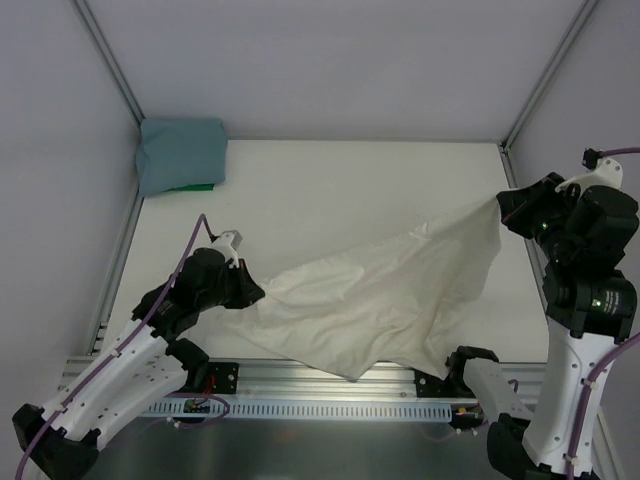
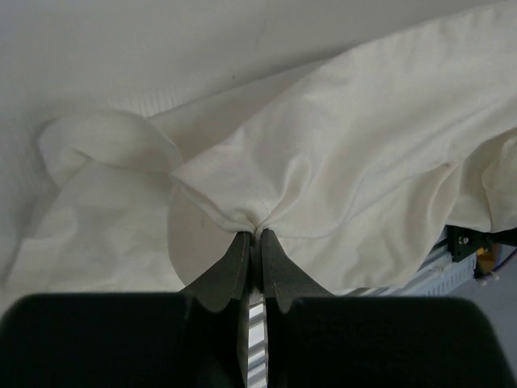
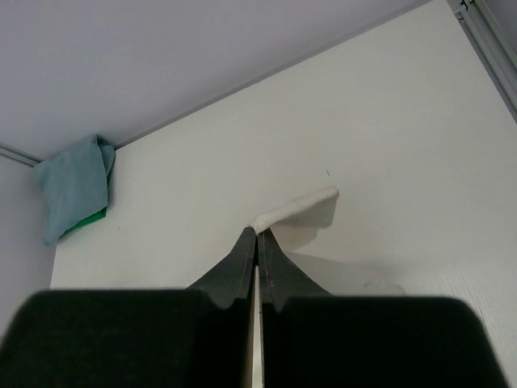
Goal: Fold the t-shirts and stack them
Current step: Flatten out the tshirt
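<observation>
One tee, the teal t-shirt, is sitting apparently folded in the far-left corner of the table. The left gripper and right gripper are each clamping closed on the cream t-shirt, stretching it unfolded between them. Folding and stacking it are still to do.

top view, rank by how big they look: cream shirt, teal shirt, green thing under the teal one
1. cream shirt, spread out, largest by far
2. teal shirt, bundled in the far left corner
3. green thing, only a sliver shows; the rest is hidden
</observation>
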Tool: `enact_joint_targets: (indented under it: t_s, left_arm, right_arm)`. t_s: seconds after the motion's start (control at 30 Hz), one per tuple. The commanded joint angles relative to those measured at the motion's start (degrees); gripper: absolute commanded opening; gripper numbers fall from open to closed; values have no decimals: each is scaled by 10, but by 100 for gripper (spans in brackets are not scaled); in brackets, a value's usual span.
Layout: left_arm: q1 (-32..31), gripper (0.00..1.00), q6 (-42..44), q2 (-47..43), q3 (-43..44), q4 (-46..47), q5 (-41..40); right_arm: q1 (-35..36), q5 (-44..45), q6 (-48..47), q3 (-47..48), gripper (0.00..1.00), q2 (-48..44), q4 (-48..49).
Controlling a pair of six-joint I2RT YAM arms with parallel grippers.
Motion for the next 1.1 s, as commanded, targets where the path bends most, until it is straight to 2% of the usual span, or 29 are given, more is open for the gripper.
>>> enact_joint_targets:
  t_s: [0.0, 0.2, 0.23, 0.3, 0.33, 0.43, 0.47, 0.63, 0.8, 1.07]
  left_arm:
    - [-3, 0, -86, 4, -55, 100, 68]
    - [-2, 0, -127, 15, -136, 153, 84]
    - [-2, 6, -130, 20, -150, 159, 89]
    - [-2, 36, -133, 30, -157, 169, 98]
    - [-2, 61, -133, 32, -156, 169, 98]
    - [-2, 93, -124, 21, -148, 167, 88]
    - [-2, 97, -123, 15, -146, 170, 88]
    - [-2, 92, -124, 8, -144, 197, 99]
    - [-3, 79, -127, 47, -150, 219, 119]
    - [-2, 77, -114, 70, -151, 218, 106]
  right_arm:
    - [-1, 13, -11, -9, 0, -23, 55]
    - [-1, 4, -10, -42, 0, -46, 52]
    - [-1, 2, -8, -46, 0, -52, 54]
    - [-1, -2, -6, -56, 0, -58, 54]
    - [-1, -4, -6, -59, 0, -59, 53]
    - [-1, -9, -6, -65, 0, -62, 52]
    - [-1, -9, -6, -66, 0, -63, 52]
    - [-1, -6, -5, -68, 0, -64, 51]
    - [-1, -8, -5, -69, 0, -62, 52]
    - [-1, -4, -9, -69, 0, -62, 51]
